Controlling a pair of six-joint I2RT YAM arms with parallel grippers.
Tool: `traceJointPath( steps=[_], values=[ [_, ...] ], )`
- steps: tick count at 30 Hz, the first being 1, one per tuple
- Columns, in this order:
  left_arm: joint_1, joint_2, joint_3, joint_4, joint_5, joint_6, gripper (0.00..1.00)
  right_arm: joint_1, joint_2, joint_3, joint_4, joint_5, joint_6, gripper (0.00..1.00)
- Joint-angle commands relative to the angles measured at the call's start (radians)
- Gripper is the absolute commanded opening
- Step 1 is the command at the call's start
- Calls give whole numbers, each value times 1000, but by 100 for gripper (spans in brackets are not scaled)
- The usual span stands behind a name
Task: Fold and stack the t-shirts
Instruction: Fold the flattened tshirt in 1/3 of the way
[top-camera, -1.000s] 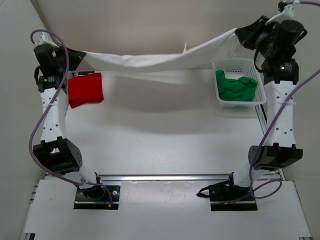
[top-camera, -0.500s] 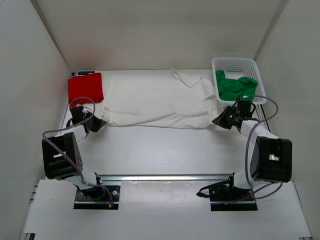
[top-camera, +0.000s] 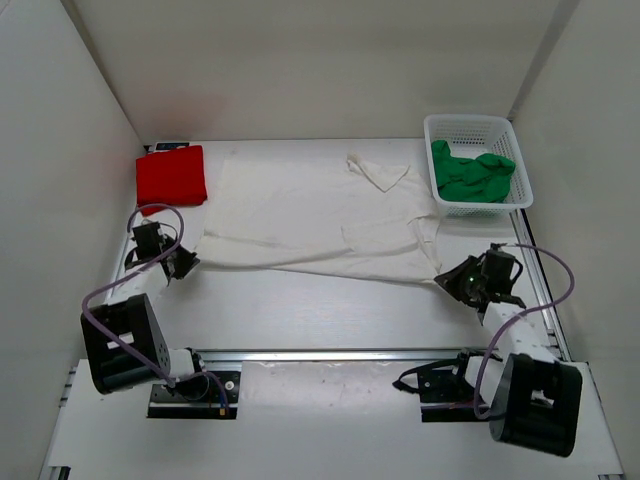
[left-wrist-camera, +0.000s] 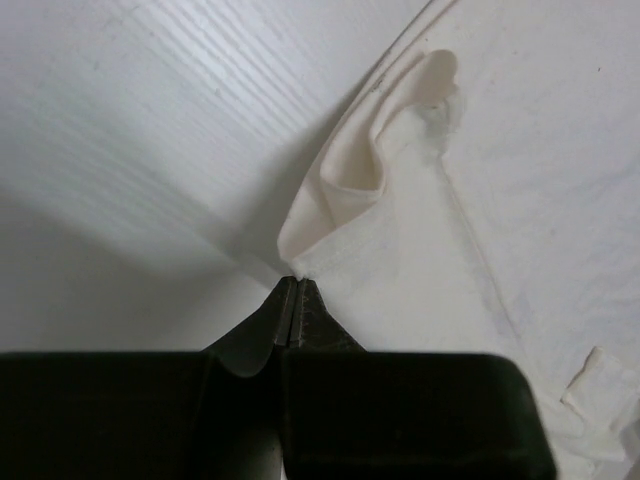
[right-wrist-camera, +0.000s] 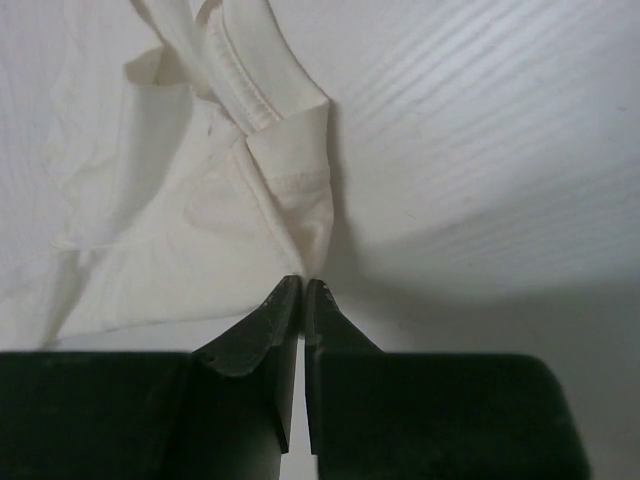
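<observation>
Seen from above, the white t-shirt (top-camera: 310, 215) lies spread flat across the middle of the table (top-camera: 300, 310), a sleeve folded over at about 1 o'clock. Its two near corners are drawn out to points: the left gripper (top-camera: 186, 263) at 8 o'clock and the right gripper (top-camera: 443, 279) at 4 o'clock each have their jaws pressed together on a corner of the cloth, low over the tabletop. The red t-shirt (top-camera: 171, 178) sits folded at 10 o'clock, just off the white one's edge, and the green t-shirt (top-camera: 472, 172) lies bunched in the basket (top-camera: 468, 121) at 2 o'clock.
</observation>
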Motion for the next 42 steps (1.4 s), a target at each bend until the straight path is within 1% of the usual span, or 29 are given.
traceJointPath(
  steps=[1, 5, 7, 9, 11, 12, 13, 14, 15, 16, 17, 18, 19, 20, 21, 22, 23, 24, 25, 26, 27, 28, 29, 30, 31, 33, 37, 39, 42],
  values=[
    [-23, -97, 18, -113, -100, 61, 0, -74, -97, -53, -27, -24, 29, 0],
    [6, -143, -31, -162, -76, 73, 0, -171, -223, -73, -138, -70, 5, 0],
    [3, -190, -48, -195, -100, 82, 0, -250, -274, -67, -192, -99, -35, 0],
    [-12, -226, -59, -220, -120, 90, 0, -278, -308, -67, -252, -147, -41, 0],
    [-8, -270, -102, -226, -131, 90, 4, -266, -349, -56, -283, -151, -32, 0],
    [-1, -304, -139, -217, -125, 97, 10, -254, -357, -64, -294, -144, -20, 0],
    [8, -321, -149, -212, -125, 91, 14, -243, -363, -61, -310, -130, -17, 4],
    [11, -333, -169, -214, -129, 93, 22, -244, -377, -61, -307, -127, -21, 12],
    [20, -336, -179, -218, -123, 91, 27, -243, -381, -64, -321, -124, -23, 21],
    [26, -336, -176, -234, -120, 91, 39, -238, -384, -62, -320, -136, -26, 28],
    [26, -344, -165, -234, -119, 97, 46, -226, -381, -56, -315, -130, -24, 37],
    [35, -347, -154, -247, -114, 91, 47, -223, -386, -35, -330, -121, -30, 42],
    [46, -362, -148, -254, -112, 93, 51, -215, -384, 0, -335, -93, -50, 43],
    [45, -387, -131, -257, -106, 91, 56, -200, -386, 39, -337, -92, -69, 47],
    [34, -398, -108, -258, -106, 91, 58, -192, -372, 59, -334, -98, -81, 51],
    [4, -414, -72, -257, -114, 88, 61, -166, -339, 91, -323, -133, -104, 51],
    [-15, -424, -58, -246, -123, 87, 60, -134, -331, 110, -314, -159, -113, 49],
    [-73, -419, -21, -242, -135, 78, 56, -120, -302, 113, -286, -196, -115, 44],
    [-160, -412, 4, -235, -161, 65, 55, -73, -270, 114, -243, -216, -107, 40],
    [-261, -390, 20, -226, -221, 55, 52, 0, -245, 122, -225, -201, -109, 27],
    [-315, -366, 36, -219, -243, 44, 51, 53, -189, 131, -222, -137, -106, 15],
    [-416, -350, 44, -193, -284, 35, 51, 182, -132, 152, -209, -42, -119, 7],
    [-479, -306, 48, -170, -313, 35, 51, 325, -75, 189, -197, 40, -126, 2],
    [-498, -255, 54, -151, -309, 35, 50, 461, -47, 224, -189, 84, -132, 2],
    [-491, -225, 56, -154, -292, 41, 49, 522, 6, 241, -171, 165, -136, 0],
    [-433, -142, 74, -127, -237, 50, 47, 669, 92, 309, -150, 221, -161, 0],
    [-344, -94, 91, -100, -275, 64, 46, 713, 257, 364, -90, 182, -181, 0],
    [-339, -89, 94, -87, -339, 59, 47, 713, 290, 358, -45, 159, -179, 0],
    [-307, -57, 90, -67, -359, 32, 49, 699, 303, 340, -8, 126, -175, 0]
  ],
)
